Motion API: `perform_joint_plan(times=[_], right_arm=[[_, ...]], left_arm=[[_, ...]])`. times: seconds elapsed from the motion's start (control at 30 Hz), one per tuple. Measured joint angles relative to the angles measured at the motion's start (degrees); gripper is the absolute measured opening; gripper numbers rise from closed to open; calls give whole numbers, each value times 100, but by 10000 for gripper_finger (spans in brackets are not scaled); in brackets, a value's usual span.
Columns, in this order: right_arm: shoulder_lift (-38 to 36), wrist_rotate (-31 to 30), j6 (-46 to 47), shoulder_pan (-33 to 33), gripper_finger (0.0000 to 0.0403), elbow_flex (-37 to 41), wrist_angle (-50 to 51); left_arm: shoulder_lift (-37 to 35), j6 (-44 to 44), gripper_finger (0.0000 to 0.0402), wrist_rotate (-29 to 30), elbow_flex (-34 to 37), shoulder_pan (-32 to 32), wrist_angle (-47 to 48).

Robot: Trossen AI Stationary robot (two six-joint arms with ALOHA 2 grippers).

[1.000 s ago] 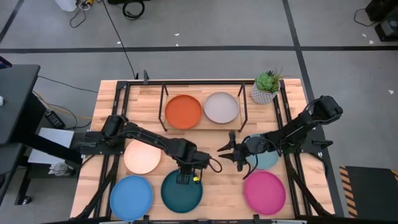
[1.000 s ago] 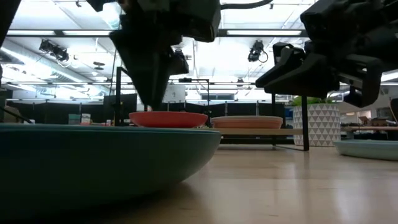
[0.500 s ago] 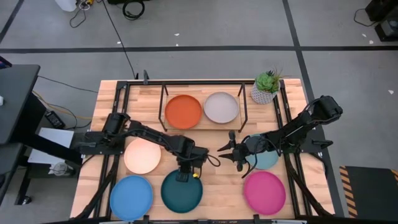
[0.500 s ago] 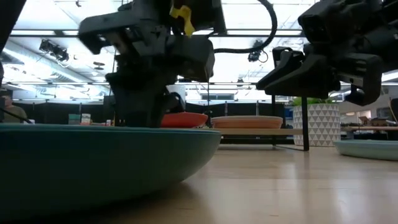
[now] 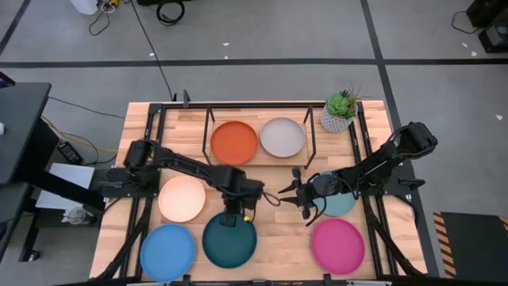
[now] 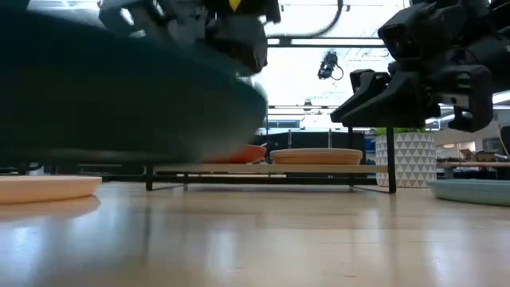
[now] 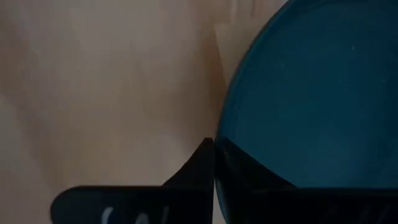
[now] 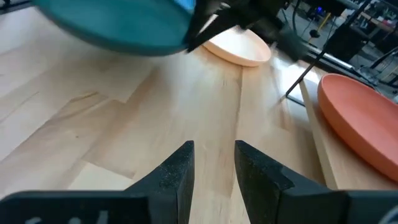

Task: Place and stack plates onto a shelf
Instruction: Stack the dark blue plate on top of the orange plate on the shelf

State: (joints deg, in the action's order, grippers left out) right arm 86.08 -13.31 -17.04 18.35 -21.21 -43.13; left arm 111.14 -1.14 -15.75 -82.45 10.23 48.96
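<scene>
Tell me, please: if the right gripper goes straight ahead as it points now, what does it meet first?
Probably the dark teal plate held up by the left gripper; the right gripper points across bare table toward it, though depth is uncertain.

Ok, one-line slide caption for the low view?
Left gripper lifts the dark teal plate off the table; shelf holds two plates.

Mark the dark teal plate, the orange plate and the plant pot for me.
dark teal plate (image 5: pixel 229 242), high view, centre of its face.
orange plate (image 5: pixel 234 142), high view, middle of the plate, on the shelf.
plant pot (image 6: pixel 404 160), low view, patterned white side.
</scene>
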Motion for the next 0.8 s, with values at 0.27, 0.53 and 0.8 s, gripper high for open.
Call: perform_joint_plan(times=[0.27,0.53,0.8], right_arm=[[0,353,593,4,120,0,59],[268,409,960,72,120,-2,-127],[863,580,952,103,121,-4,-980]], left_arm=[[-516,-719,13,411,-567,-871,520],[-519,-1582,12,577,-1313,-1858,996],[-437,-2117,12,644,-2087,-2852,1135]])
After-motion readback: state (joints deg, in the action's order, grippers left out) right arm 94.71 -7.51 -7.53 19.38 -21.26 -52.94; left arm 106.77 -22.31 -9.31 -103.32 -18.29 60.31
